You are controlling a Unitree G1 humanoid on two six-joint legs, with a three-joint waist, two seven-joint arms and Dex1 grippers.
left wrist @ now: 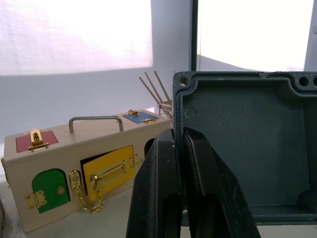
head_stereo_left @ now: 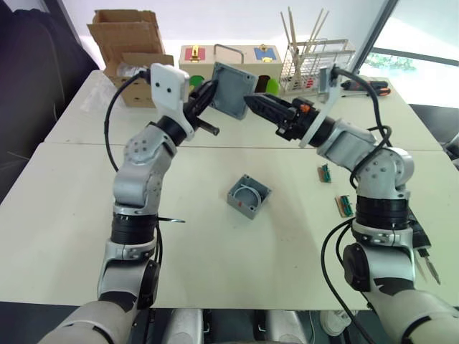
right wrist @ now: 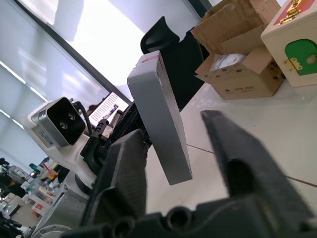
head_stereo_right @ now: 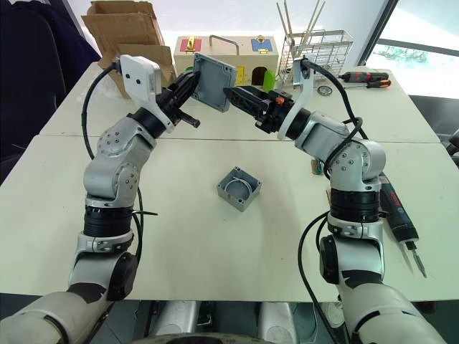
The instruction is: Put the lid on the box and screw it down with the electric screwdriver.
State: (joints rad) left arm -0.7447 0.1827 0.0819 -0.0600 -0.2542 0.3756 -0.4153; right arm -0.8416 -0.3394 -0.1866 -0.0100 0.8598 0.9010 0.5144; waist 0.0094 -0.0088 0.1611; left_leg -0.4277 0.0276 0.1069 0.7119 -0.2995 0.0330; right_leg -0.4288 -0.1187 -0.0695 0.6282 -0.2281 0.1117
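Observation:
My left gripper [head_stereo_left: 213,92] is raised over the table's far half and is shut on one edge of the grey square lid [head_stereo_left: 234,89], which stands tilted in the air. The left wrist view shows the lid's hollow inside [left wrist: 247,148] with its rim pinched between the black fingers [left wrist: 198,163]. My right gripper [head_stereo_left: 252,102] is open. Its two fingers [right wrist: 233,148] straddle the lid's opposite edge [right wrist: 161,134] without closing on it. The grey box [head_stereo_left: 249,196] sits open side up on the table's middle, below both grippers. The electric screwdriver [head_stereo_right: 396,212] lies near the right table edge.
At the back stand a cardboard box [head_stereo_left: 133,54], a wooden latch box [head_stereo_left: 237,63] and a wire rack [head_stereo_left: 317,64] holding sticks. Slim hand screwdrivers [head_stereo_left: 369,86] lie at the back right. Two small green boards [head_stereo_left: 346,206] lie by the right arm.

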